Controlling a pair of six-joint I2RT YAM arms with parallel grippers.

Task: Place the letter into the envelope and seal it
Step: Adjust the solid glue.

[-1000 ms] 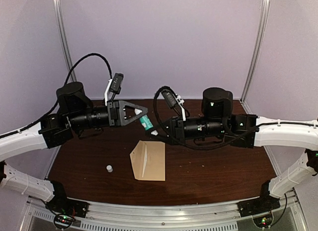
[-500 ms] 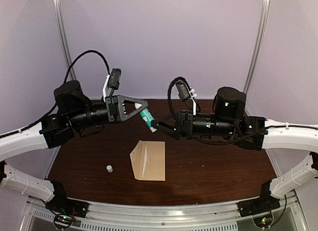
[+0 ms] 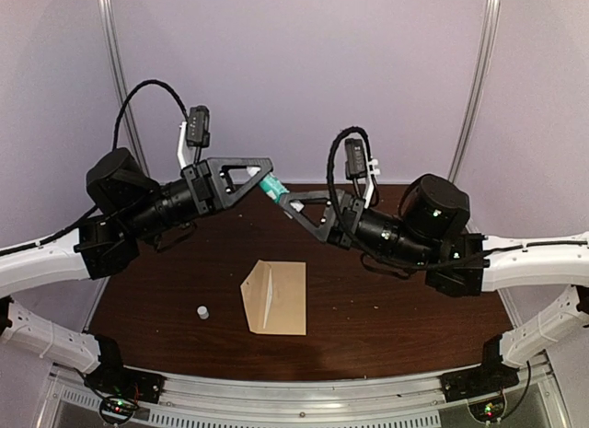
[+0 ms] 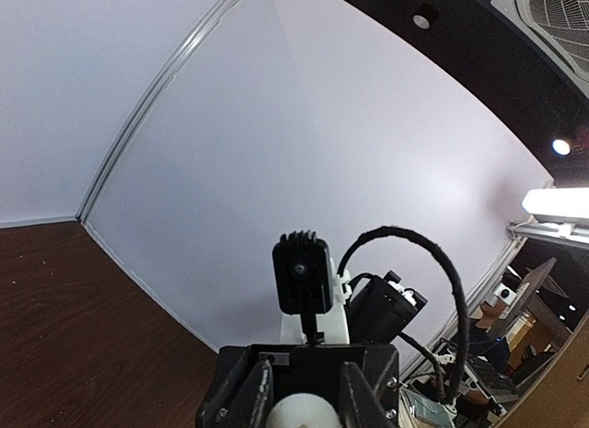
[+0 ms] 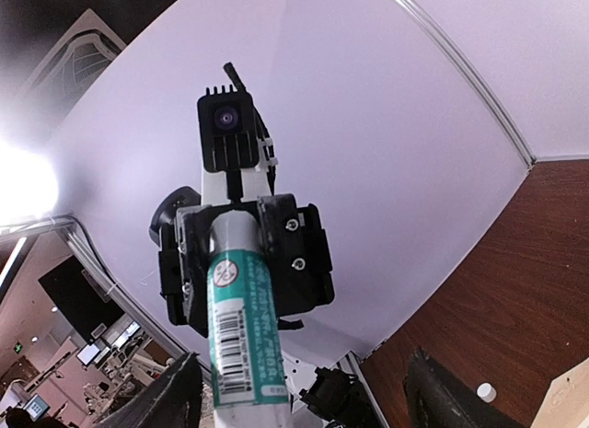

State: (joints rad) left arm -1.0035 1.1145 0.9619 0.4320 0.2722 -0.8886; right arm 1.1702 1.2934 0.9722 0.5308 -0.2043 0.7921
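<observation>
Envelope (image 3: 276,299): lying flat, apart from table (image 3: 396,327) edges.
Left gripper (image 3: 265,180): I am seeing it clamping glue stick (image 3: 273,188).
Right gripper (image 3: 288,203): jaws standing apart.

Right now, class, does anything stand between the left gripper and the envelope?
Nothing visible does. The left gripper holds a glue stick in the air; the envelope lies uncovered on the table. The open right gripper is beside the stick; a white cap lies apart from the envelope.

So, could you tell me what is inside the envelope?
Only a pale strip of the letter shows along the fold of the envelope; its tan paper covers the rest.
</observation>
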